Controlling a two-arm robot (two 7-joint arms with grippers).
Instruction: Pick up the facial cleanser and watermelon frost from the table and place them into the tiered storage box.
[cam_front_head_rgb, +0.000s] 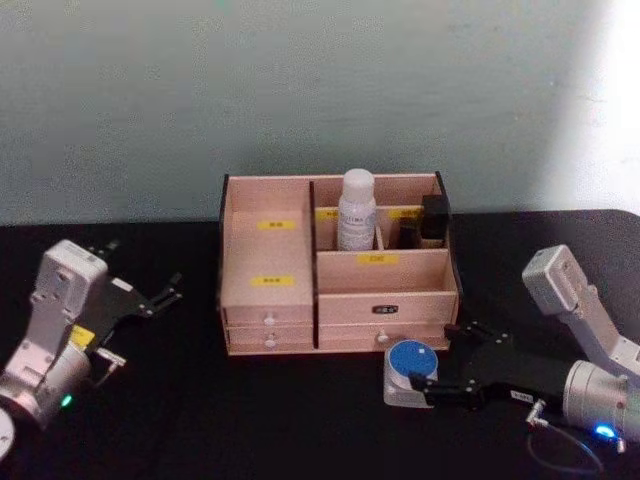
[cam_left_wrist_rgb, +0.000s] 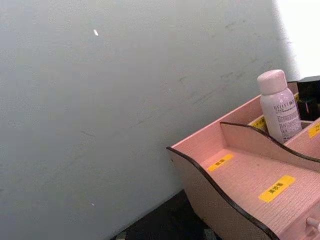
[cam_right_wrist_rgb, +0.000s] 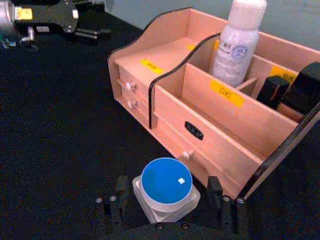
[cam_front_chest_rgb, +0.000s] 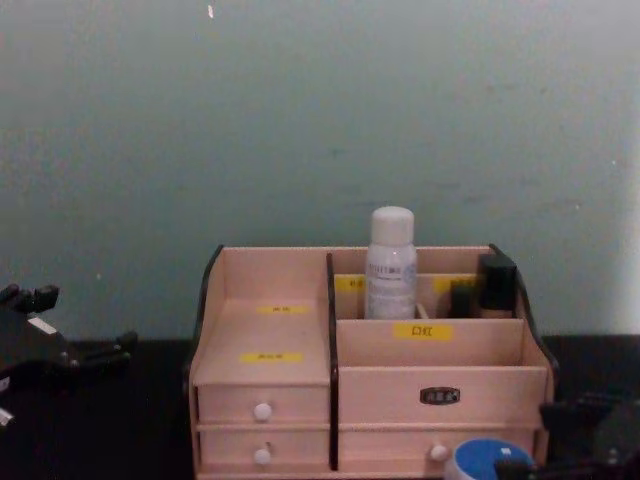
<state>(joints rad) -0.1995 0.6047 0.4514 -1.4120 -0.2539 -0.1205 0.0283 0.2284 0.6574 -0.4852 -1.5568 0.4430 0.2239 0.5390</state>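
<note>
The tiered storage box (cam_front_head_rgb: 270, 300) (cam_front_chest_rgb: 440, 370) stands mid-table, pale pink with yellow labels and white-knobbed drawers. A white bottle, the facial cleanser (cam_front_head_rgb: 356, 210) (cam_right_wrist_rgb: 237, 42) (cam_left_wrist_rgb: 278, 106) (cam_front_chest_rgb: 391, 263), stands upright in its rear middle compartment. A small jar with a round blue lid, the watermelon frost (cam_front_head_rgb: 408, 362) (cam_right_wrist_rgb: 166, 184) (cam_front_chest_rgb: 487, 460), sits on the black table just in front of the box's right drawers. My right gripper (cam_front_head_rgb: 435, 362) (cam_right_wrist_rgb: 167, 192) is open, one finger on each side of the jar with small gaps. My left gripper (cam_front_head_rgb: 165, 293) (cam_front_chest_rgb: 78, 320) hovers open and empty left of the box.
Dark cosmetic containers (cam_front_head_rgb: 432, 220) (cam_right_wrist_rgb: 290, 92) fill the box's rear right compartment. The left stepped shelves (cam_left_wrist_rgb: 240, 175) hold nothing. A pale wall rises close behind the box. Black tabletop (cam_front_head_rgb: 250, 420) spreads in front and to the left.
</note>
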